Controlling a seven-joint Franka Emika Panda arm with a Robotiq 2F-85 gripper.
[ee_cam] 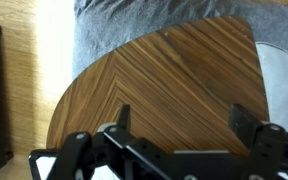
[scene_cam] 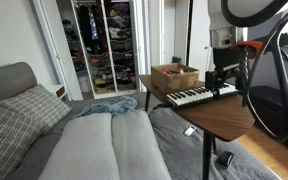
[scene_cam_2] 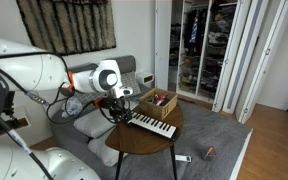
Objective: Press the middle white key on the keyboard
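The keyboard is a slim black body with white and black keys; it lies on a round wooden table in both exterior views. My gripper hangs over one end of the keyboard, just above the table. In the wrist view the gripper is open and empty, its two fingers wide apart over bare wood. The keyboard is partly in sight at the bottom of the wrist view, behind the gripper.
An open brown cardboard box stands right behind the keyboard. A grey bed with pillows lies beside the table. An open closet is at the back. Black cables hang near the arm.
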